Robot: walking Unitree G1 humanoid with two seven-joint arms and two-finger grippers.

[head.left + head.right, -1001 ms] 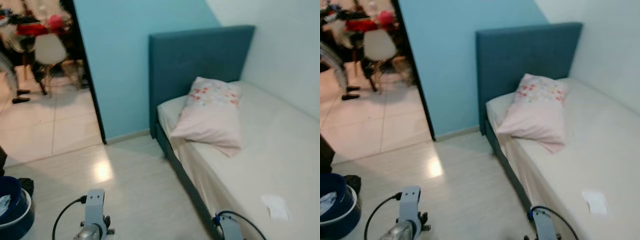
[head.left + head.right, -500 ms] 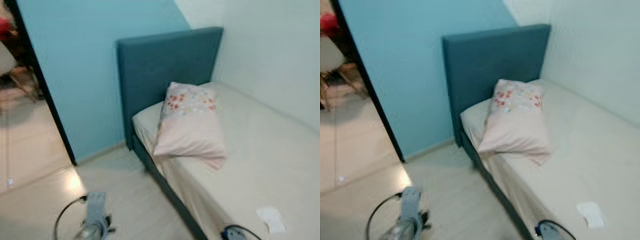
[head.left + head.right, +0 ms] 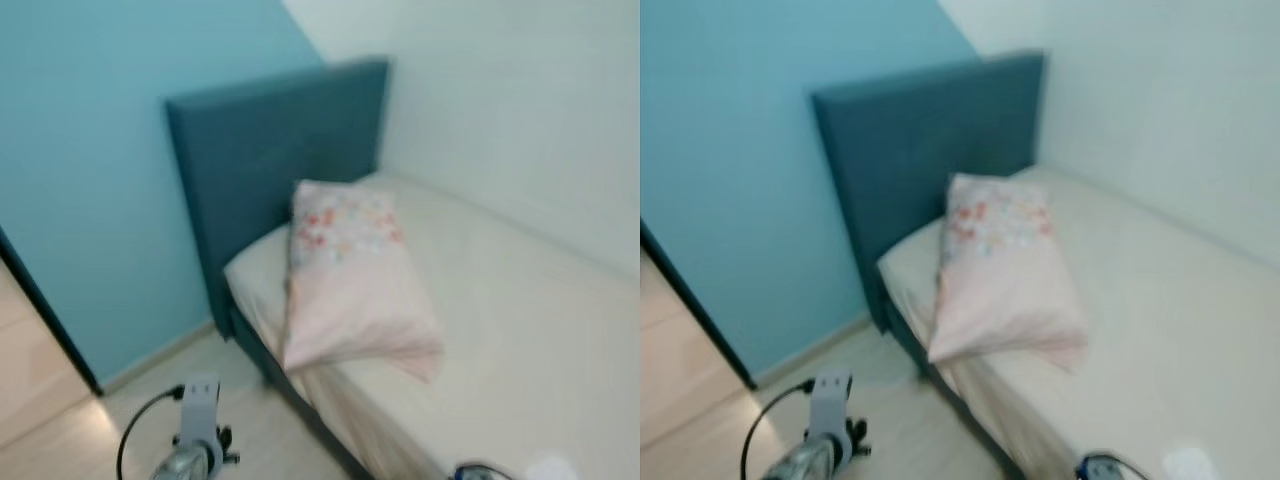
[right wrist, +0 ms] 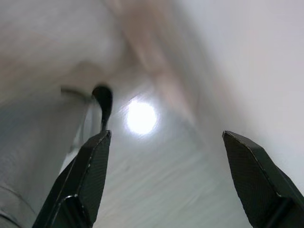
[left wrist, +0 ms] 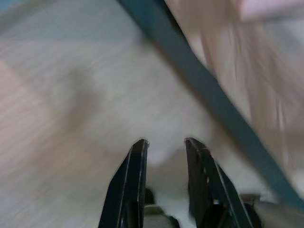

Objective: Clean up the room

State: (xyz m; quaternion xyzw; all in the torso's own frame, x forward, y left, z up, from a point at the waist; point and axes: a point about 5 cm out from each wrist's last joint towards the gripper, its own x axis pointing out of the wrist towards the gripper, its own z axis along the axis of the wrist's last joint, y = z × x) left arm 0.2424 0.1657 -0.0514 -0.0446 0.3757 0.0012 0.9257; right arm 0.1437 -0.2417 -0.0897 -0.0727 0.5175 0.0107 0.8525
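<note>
A bed (image 3: 520,330) with a cream sheet runs along the white wall, with a dark teal headboard (image 3: 260,160) at its head. A pale pink pillow (image 3: 350,280) with a flowered end lies askew across the mattress and overhangs the bed's side. A small white scrap of paper (image 3: 1190,462) rests on the sheet at the near edge. My left gripper (image 5: 165,140) hangs open over the floor beside the teal bed frame (image 5: 204,90), with nothing between its fingers. My right gripper (image 4: 166,133) is spread wide open and holds nothing. The views are blurred.
A light blue wall (image 3: 80,150) stands left of the headboard, with a dark door edge (image 3: 45,320) at its left end. Pale wood-look floor (image 5: 71,118) lies between me and the bed. My left forearm (image 3: 195,445) with its black cable shows low in the eye views.
The camera has swung to the right: the chairs and blue basin have left the picture, and the bed and pillow have shifted left. Nothing on the bed has moved.
</note>
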